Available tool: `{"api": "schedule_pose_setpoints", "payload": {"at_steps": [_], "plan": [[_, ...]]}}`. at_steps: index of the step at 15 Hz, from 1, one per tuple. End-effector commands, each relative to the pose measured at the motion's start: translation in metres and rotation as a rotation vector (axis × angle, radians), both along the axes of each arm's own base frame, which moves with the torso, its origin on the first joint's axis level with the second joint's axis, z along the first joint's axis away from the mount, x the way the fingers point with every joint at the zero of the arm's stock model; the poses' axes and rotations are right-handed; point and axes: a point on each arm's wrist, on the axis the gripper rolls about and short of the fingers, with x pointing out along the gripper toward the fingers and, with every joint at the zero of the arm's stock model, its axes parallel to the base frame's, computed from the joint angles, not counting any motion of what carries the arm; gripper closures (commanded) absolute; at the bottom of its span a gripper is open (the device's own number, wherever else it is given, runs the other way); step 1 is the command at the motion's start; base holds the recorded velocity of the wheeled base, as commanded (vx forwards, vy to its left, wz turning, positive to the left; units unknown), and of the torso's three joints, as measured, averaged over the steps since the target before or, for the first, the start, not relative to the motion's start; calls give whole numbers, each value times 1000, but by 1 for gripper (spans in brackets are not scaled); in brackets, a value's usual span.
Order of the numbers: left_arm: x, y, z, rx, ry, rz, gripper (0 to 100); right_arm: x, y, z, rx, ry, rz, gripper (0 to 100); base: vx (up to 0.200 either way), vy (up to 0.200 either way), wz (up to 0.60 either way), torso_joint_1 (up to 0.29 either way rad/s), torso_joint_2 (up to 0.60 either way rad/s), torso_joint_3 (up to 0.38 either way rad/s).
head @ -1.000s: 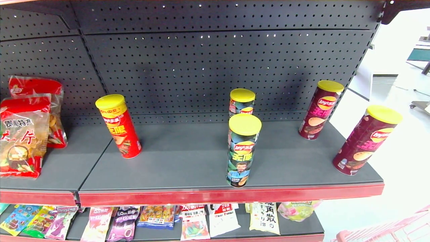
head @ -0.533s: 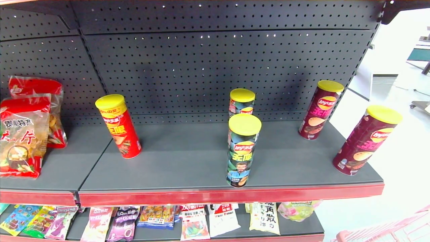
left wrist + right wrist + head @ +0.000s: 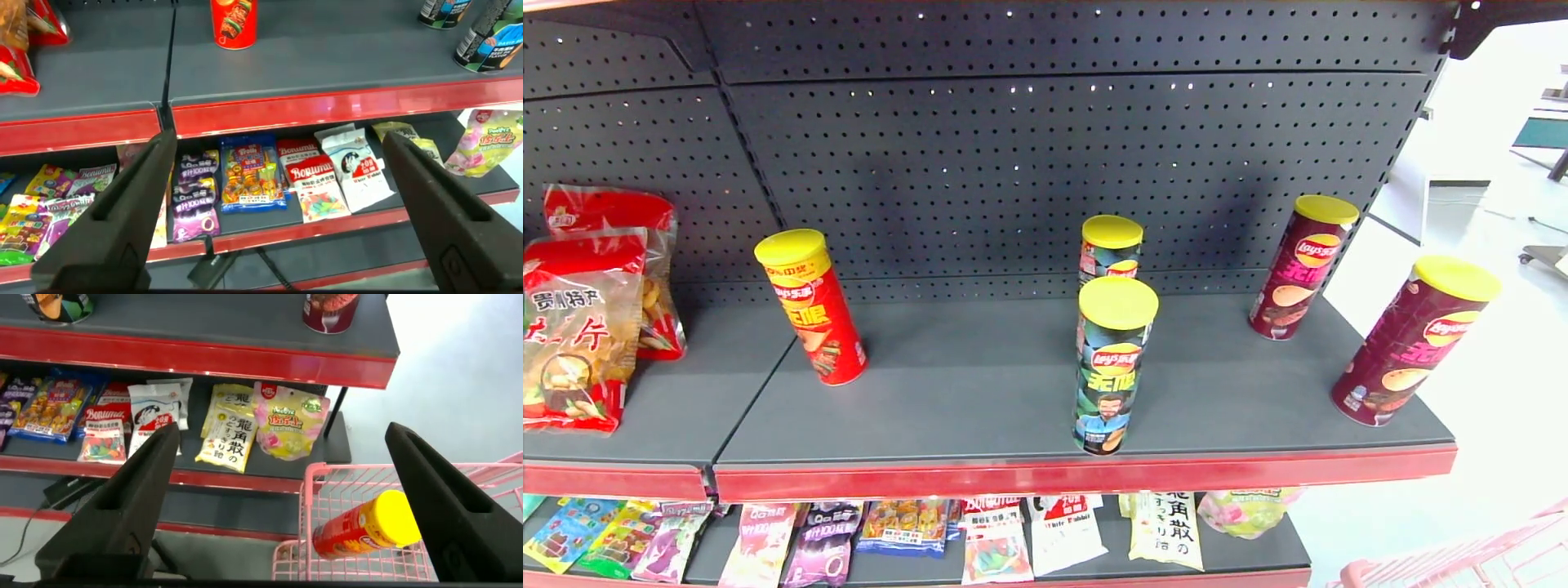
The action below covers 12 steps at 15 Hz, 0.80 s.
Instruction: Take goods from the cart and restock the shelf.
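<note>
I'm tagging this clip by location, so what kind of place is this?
Probably a shop aisle, real or mock: a pegboard-backed shelf of chip cans, snack packets below, and a pink cart holding another can.

The left gripper [image 3: 278,220] pointed toward twelve o'clock, its two dark fingers [image 3: 122,212] spread wide apart. The right gripper [image 3: 278,506] also pointed near twelve o'clock, its fingers [image 3: 441,498] equally wide.

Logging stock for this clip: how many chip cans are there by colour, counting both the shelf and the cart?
Red cans: 2
Dark green cans: 2
Maroon cans: 2
Total: 6
</note>
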Motion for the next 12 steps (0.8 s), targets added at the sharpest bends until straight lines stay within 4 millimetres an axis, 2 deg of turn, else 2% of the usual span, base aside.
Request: {"api": "schedule_pose_setpoints", "payload": {"at_steps": [1,6,12], "plan": [[0,0,0,0,5,1,0,-3,-1,-4,3,-35,1,0,0,0,0,0,0,0],[0,0,0,13,3,-4,0,-3,0,-4,-2,-42,1,0,0,0,0,0,0,0],[0,0,0,13,3,-4,0,-3,-1,-5,-31,-41,-7,0,-200,0,0,2,6,4]]}}
